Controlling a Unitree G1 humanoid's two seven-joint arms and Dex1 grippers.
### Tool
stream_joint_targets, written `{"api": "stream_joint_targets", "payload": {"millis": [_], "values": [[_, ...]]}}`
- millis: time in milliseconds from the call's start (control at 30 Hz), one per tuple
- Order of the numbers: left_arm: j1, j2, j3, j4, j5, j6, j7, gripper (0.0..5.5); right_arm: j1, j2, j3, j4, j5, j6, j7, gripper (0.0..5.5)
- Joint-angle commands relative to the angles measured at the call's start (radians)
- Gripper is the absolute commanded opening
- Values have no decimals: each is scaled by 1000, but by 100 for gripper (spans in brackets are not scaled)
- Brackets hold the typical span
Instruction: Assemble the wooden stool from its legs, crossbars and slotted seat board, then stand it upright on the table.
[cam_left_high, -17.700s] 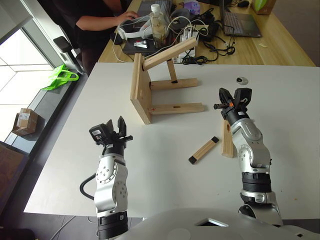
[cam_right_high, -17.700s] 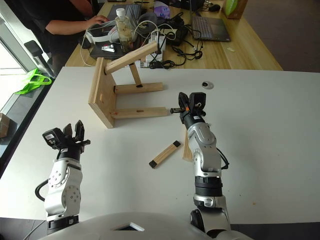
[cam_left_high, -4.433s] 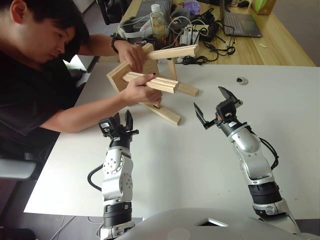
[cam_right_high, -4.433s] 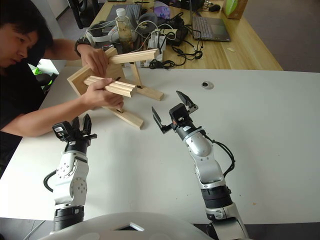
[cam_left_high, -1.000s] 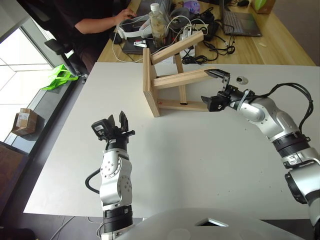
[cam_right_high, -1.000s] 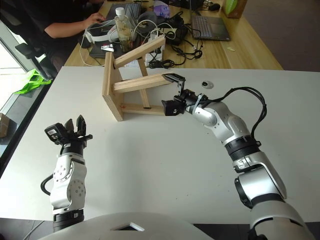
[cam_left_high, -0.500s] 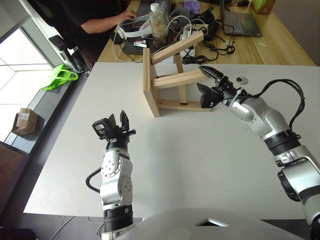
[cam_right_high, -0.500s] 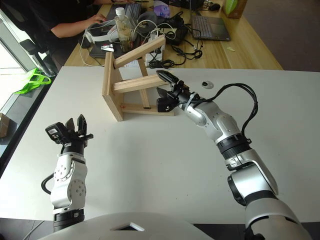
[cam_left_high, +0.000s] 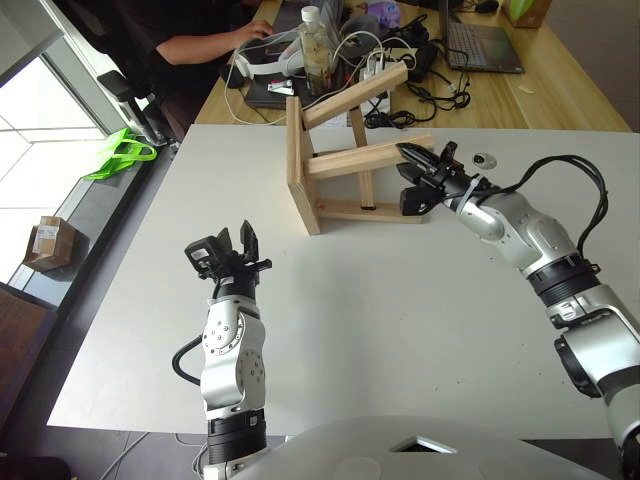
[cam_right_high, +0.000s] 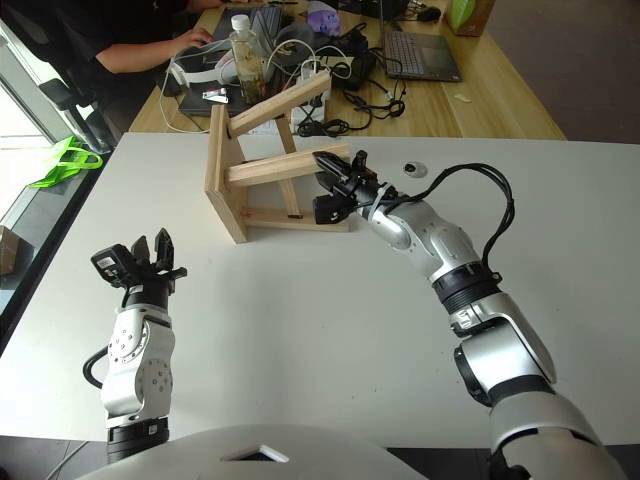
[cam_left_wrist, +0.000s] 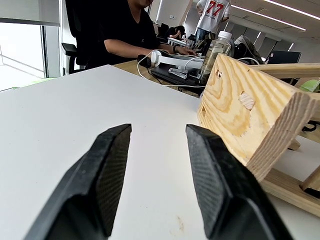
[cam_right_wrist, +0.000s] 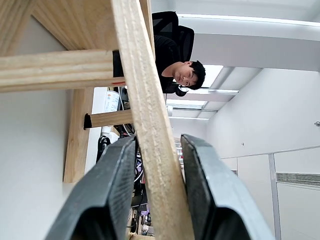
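The wooden stool (cam_left_high: 300, 175) lies on its side at the back of the white table (cam_left_high: 400, 330). Its seat board stands on edge and its legs point right. My right gripper (cam_left_high: 422, 172) is at the free end of the upper near leg (cam_left_high: 365, 157), and that leg (cam_right_wrist: 150, 100) runs between its fingers (cam_right_wrist: 120, 190), which press on both sides. My left gripper (cam_left_high: 233, 252) hovers open over the table's front left, well short of the stool. Its fingers (cam_left_wrist: 107, 170) hold nothing, and the seat board's edge (cam_left_wrist: 250, 120) lies beyond them.
A small round object (cam_left_high: 485, 158) lies on the table right of my right gripper. Behind the table stands a wooden desk (cam_left_high: 560, 90) with a bottle (cam_left_high: 316, 45), cables and laptops, where a person sits. The table's left edge (cam_left_high: 130, 250) drops to the floor.
Over the last second my right gripper moved left onto the end of the upper leg and its fingers narrowed from wide open. The stool and my left arm stayed put.
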Motion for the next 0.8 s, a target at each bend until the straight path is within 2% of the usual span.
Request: {"api": "stream_joint_targets", "payload": {"millis": [33,200,600,800], "values": [[-2,1,-2,1,5,3,1,203,20,-46,-28,-49,23,-20,10,127],[12,-4,5,-7,5,-5,9,203,108,-190,-68,-140,35,-119,13,114],[40,-4,17,-35,6,-4,12,203,286,-388,-190,-208,53,-300,-43,106],[37,-3,20,-33,6,-4,11,203,273,-407,-202,-154,6,-360,-136,104]]}}
